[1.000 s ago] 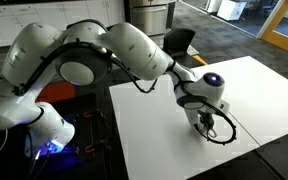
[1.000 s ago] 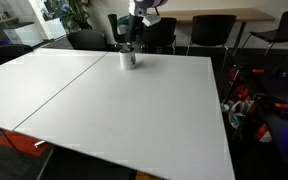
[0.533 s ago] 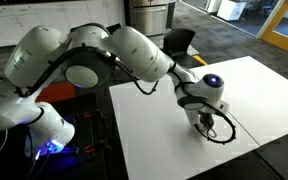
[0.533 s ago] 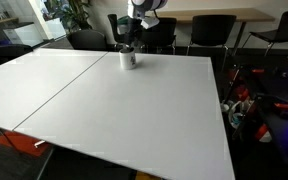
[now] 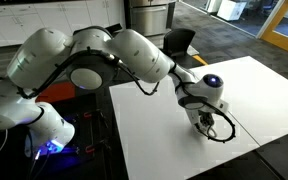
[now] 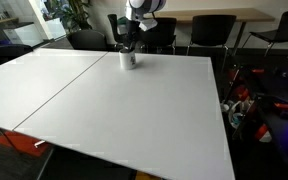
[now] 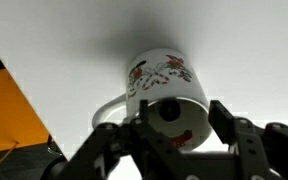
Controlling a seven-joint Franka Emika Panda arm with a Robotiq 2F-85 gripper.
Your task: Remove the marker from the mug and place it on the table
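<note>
The mug (image 7: 162, 78) is greyish-white with a red floral print and a loop handle on its left. It stands on the white table (image 7: 74, 35). In the wrist view the marker (image 7: 169, 110) shows end-on as a dark round tip in the mug's mouth. My gripper (image 7: 184, 120) is open, with one finger on each side of that tip. In an exterior view the mug (image 6: 129, 59) stands at the far edge of the table (image 6: 114, 110) with my gripper (image 6: 131, 43) right above it. In an exterior view my gripper (image 5: 206, 121) hides the mug.
Dark office chairs (image 6: 209, 30) stand behind the table's far edge. A thin seam (image 6: 59, 92) crosses the tabletop. A black cable loop (image 5: 224, 135) hangs by the gripper near the table edge. An orange floor area (image 7: 9, 115) lies beyond the table edge.
The arm's upper links shifted slightly. The gripper stays over the mug with the marker tip between its fingers.
</note>
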